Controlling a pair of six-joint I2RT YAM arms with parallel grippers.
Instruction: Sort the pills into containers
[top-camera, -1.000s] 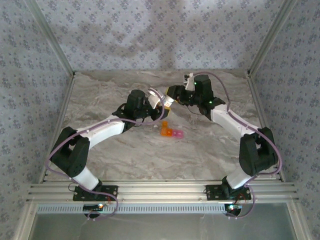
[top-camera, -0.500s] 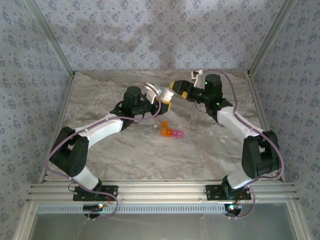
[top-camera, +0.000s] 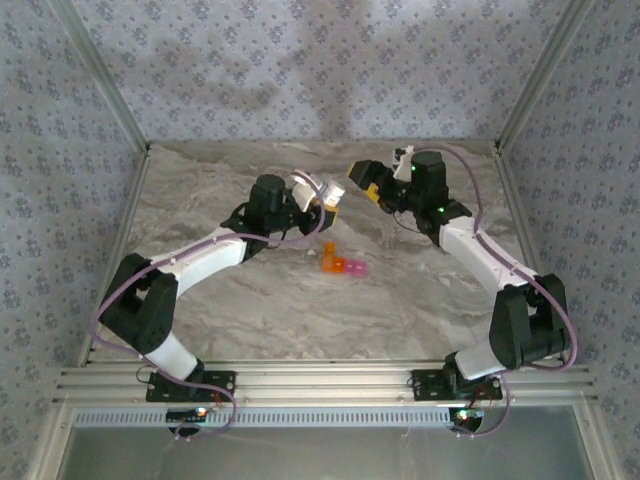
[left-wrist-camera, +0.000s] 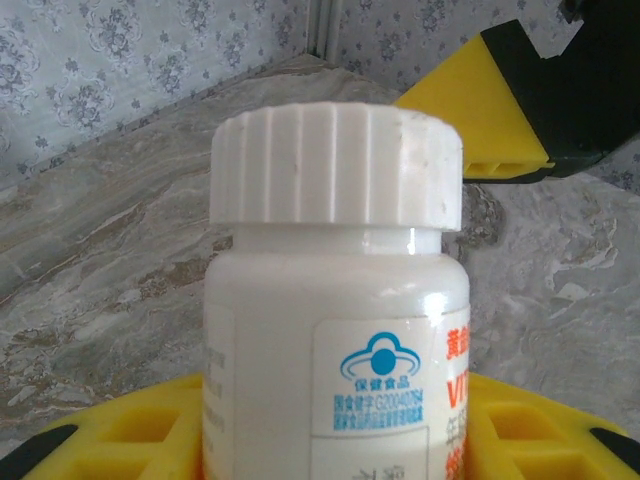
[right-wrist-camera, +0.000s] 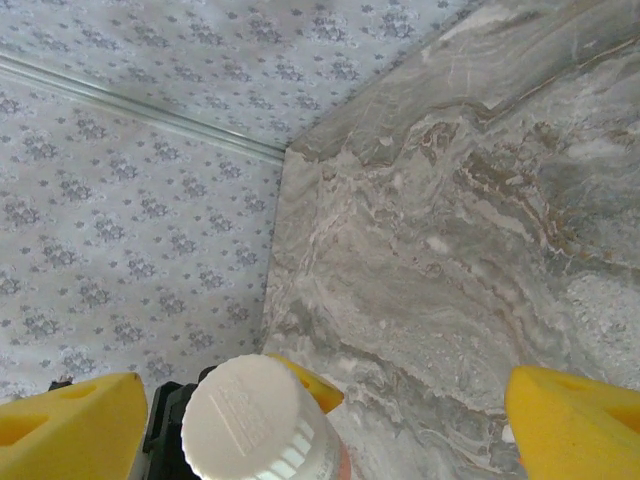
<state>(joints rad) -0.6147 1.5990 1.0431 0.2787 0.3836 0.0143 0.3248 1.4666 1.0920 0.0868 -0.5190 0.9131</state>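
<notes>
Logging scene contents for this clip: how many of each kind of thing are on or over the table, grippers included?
white-capped bottle: 1
container strip, orange to pink: 1
grippers: 2, left gripper and right gripper
Total: 4

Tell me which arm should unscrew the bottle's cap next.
Right, probably. The left gripper is shut on the bottle, holding it. The right gripper is open and free, its jaws spread either side of the white cap in its wrist view.
</notes>
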